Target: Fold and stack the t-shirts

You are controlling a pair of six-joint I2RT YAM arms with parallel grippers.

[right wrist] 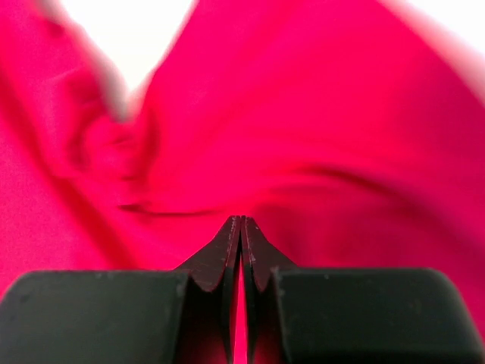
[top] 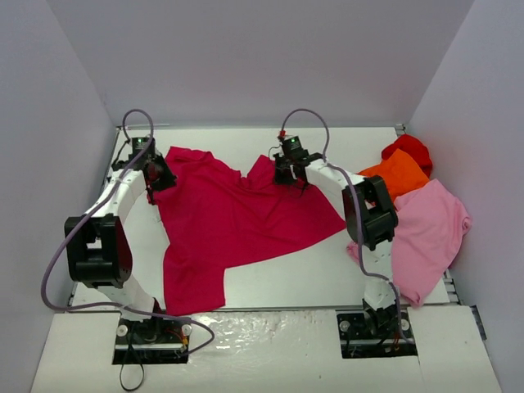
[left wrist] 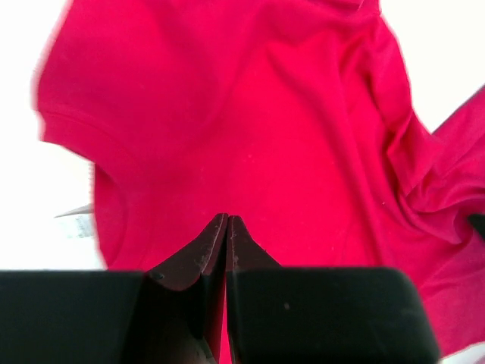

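Well, both of my grippers are clenched on cloth. My left gripper (top: 155,177) sits toward the far left of the white table (top: 327,278). Its two dark fingers (left wrist: 193,262) are pressed together, with a thin strip of the crimson-magenta soft cloth short-sleeved t-shirt (top: 237,221) pinched between them. From my left wrist I see the cloth falling away from the pinch, a hemmed edge curving past on the left and loose folds bunching on the right. My right gripper (top: 291,173) is at the far edge of the same shirt, nearer the middle of the table. Its jaws are likewise drawn fully together, with a sliver of crimson cloth showing in the seam between the fingertips (right wrist: 258,262). The fabric there rises into a small peak at my grip, and creases run off to either side. The crimson shirt lies spread and wrinkled between my two arms, one part reaching toward the near edge on the left and another tapering to the right. At the far right sits a pile: a light pink soft t-shirt (top: 430,229) draped nearest, an orange cloth shirt (top: 401,173) touching it behind, and a bright red bunched shirt (top: 409,150) in the corner. My right arm hides whether pink and crimson touch.
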